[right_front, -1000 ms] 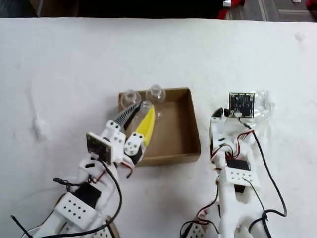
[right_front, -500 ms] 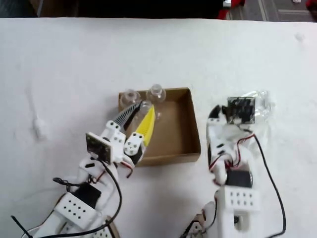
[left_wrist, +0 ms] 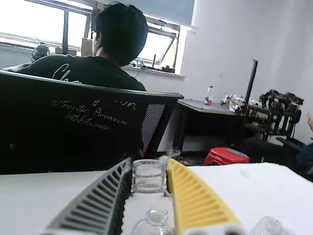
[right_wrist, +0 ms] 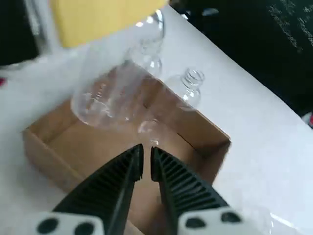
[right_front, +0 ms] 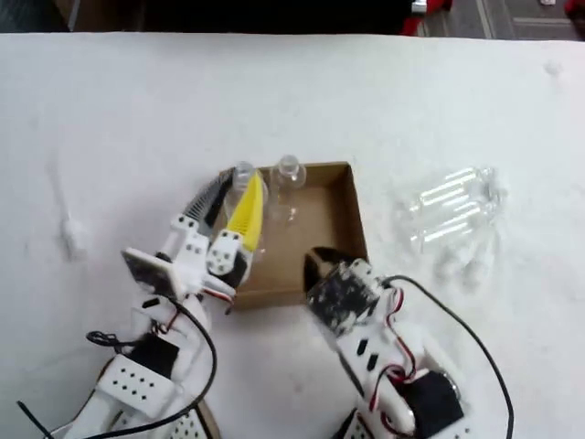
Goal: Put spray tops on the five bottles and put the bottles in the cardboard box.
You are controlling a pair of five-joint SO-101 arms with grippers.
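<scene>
left gripper (right_front: 236, 183) is clamped on a bottle (left_wrist: 148, 175) at the neck, arm stretched fwd over cardboard box (right_front: 356, 229); 2nd bottle (right_front: 289, 173) is stood just beside it; right gripper (right_wrist: 145, 152) is held nearly closed w/ nothing in it, tilted down over the box's near edge

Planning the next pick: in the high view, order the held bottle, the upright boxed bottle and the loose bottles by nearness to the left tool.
1. Held bottle, inside the left tool.
2. Upright bottle, far edge of the box.
3. Loose bottles, right on the table.
</scene>
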